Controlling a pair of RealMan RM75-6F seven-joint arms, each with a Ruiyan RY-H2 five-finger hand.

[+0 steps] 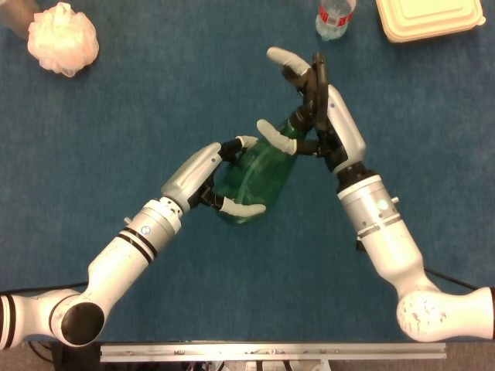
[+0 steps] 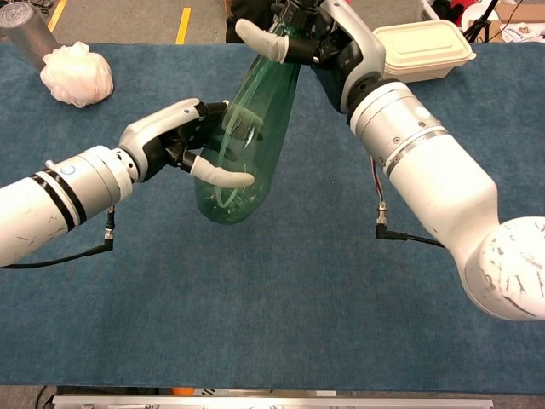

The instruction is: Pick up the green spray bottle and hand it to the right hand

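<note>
- The left hand (image 1: 207, 179) grips the green spray bottle (image 1: 259, 176) round its wide lower body, thumb on one side and fingers wrapped over the other, holding it up off the blue table (image 1: 155, 100).
- The bottle tilts, its base near the left hand and its narrow neck slanting up and away to the right hand (image 1: 313, 108).
- From the chest camera, the left hand (image 2: 183, 141) has the bottle (image 2: 243, 145) in a firm clasp, with a pale fingertip lying across the green wall.
- The right hand (image 2: 328, 38) is at the bottle's neck: its thumb reaches across the neck, while the other fingers stand apart above it. Whether it truly clamps the neck I cannot tell.
- Beyond the right hand, at the far edge of the table, lie a clear water bottle (image 1: 334, 17) and a cream lidded box (image 1: 427, 17).
- Well off to the far side of the left hand sits a pale mesh bath sponge (image 1: 62, 37), with a grey cup (image 2: 24, 32) just beside it.
</note>
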